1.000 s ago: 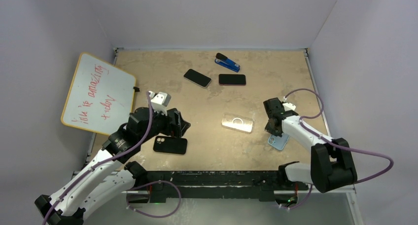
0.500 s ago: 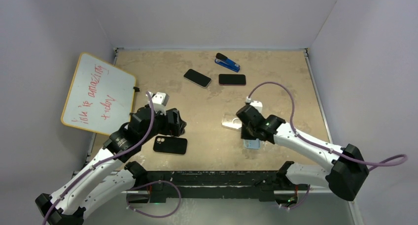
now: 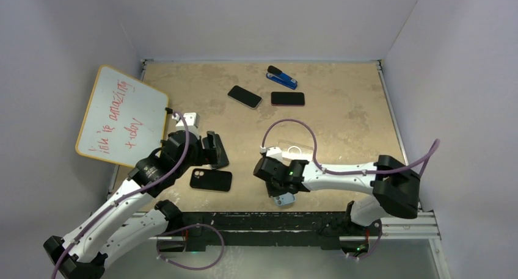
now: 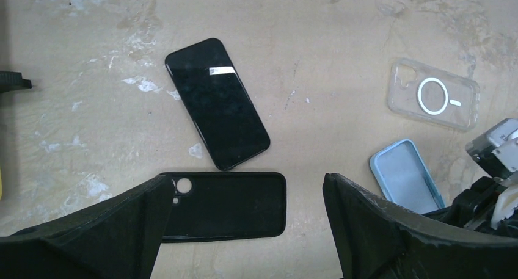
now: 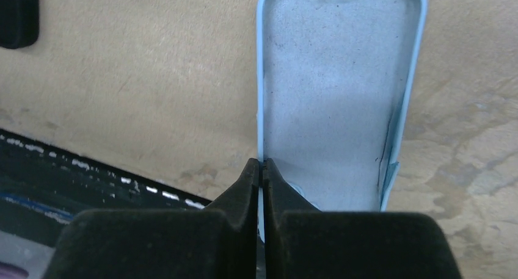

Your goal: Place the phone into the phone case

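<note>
A black phone (image 4: 217, 103) lies screen-up on the table, partly hidden under my left gripper in the top view. Just nearer is an empty black phone case (image 4: 226, 206) (image 3: 211, 180), open side up. My left gripper (image 4: 247, 180) (image 3: 211, 151) hovers above them, open, with nothing between its fingers. My right gripper (image 5: 261, 163) (image 3: 282, 192) is shut on the left side wall of a light blue phone case (image 5: 339, 96) (image 3: 284, 199) near the table's front edge. A clear case (image 4: 434, 96) with a white ring lies behind it.
Two more dark phones (image 3: 245, 96) (image 3: 288, 99) and a blue stapler (image 3: 281, 77) lie at the back. A whiteboard (image 3: 119, 114) leans at the left edge. The table's black front rail (image 5: 91, 169) runs just beside the blue case.
My right arm has swung from the right side to the front middle, taking the blue case with it. My left gripper has shifted slightly left, still open.
</note>
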`<state>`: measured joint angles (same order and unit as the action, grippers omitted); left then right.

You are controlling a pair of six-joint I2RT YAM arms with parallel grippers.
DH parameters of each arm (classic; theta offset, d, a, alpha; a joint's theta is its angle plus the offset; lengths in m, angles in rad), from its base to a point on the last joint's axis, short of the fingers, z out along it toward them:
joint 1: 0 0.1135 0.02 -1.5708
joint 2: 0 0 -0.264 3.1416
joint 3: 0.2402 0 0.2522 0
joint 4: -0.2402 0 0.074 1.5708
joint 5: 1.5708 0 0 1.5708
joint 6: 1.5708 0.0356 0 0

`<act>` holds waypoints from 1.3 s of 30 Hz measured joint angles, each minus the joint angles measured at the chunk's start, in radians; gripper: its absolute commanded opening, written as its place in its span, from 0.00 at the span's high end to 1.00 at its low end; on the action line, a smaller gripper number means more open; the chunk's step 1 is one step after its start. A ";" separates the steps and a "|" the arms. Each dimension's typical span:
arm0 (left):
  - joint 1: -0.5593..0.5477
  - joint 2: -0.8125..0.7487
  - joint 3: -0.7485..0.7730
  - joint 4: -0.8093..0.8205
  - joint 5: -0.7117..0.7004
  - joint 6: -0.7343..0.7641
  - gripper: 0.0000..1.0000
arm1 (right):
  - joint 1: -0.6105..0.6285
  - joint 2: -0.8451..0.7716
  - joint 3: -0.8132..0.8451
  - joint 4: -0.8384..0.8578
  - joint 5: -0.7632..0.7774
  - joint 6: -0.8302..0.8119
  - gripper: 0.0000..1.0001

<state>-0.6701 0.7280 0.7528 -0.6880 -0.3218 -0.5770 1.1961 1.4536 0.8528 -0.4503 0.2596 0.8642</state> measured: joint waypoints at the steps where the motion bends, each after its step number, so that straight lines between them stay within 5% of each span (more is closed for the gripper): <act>1: 0.000 0.000 0.004 -0.008 -0.010 -0.011 0.03 | 0.000 0.019 0.000 0.014 0.003 0.007 1.00; 3: 0.000 0.002 0.007 -0.018 -0.024 -0.029 0.03 | 0.000 0.050 0.000 0.040 0.012 0.019 1.00; 11: 0.000 0.074 0.008 -0.040 -0.047 -0.091 0.04 | 0.000 0.103 0.049 0.088 0.047 0.064 0.48; 18: 0.005 0.213 0.017 -0.031 -0.107 -0.112 0.01 | 0.000 -0.062 0.026 0.121 0.065 0.077 0.04; 28: 0.191 0.541 0.110 0.049 -0.058 -0.057 0.01 | 0.000 -0.339 -0.088 0.148 0.071 0.077 0.01; 39: 0.199 0.792 0.159 0.158 0.000 -0.027 0.01 | 0.000 -0.405 -0.113 0.152 0.067 0.042 0.01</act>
<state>-0.4713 1.5200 0.9119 -0.5301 -0.3222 -0.6041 1.1965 1.0485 0.7395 -0.2985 0.3267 0.9062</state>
